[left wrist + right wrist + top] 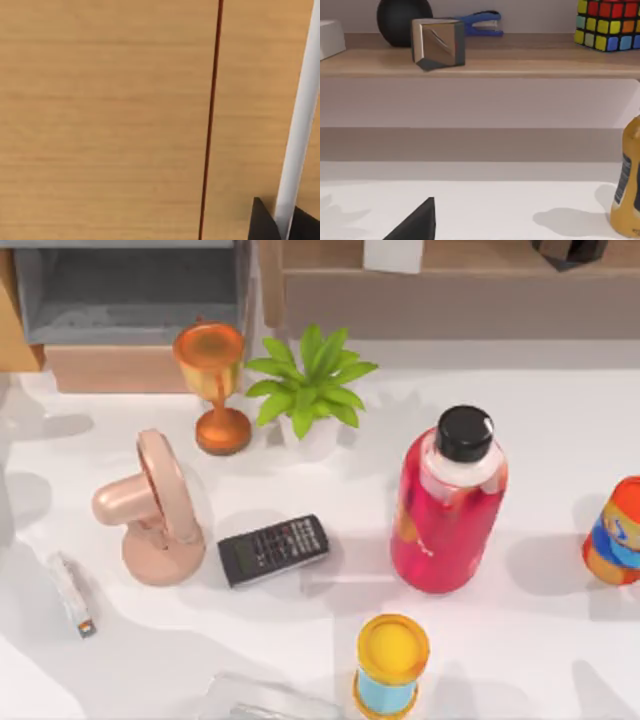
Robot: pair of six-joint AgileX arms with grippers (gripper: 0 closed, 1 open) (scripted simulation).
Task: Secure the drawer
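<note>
Standing pulled out at the top view's upper left, the drawer [130, 300] shows its grey inside, its tan front panel just behind the orange goblet [213, 385]. Left wrist view: tan wood close up, 1 dark seam, a white bar; I cannot tell how the left gripper's fingers stand. Right wrist view: a shelf [480, 62], with 1 dark fingertip [417, 222] of the right gripper, spread unknown.

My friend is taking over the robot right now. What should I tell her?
Left tool: close against a tan wooden panel; I can't tell its fingers.
Right tool: low over the table, facing the shelf; fingers unclear too.
The drawer sits at the table's back left, open, grey inside showing, front panel beside the orange goblet.
Done: nothing visible yet.
Left: push the drawer shut.
</note>
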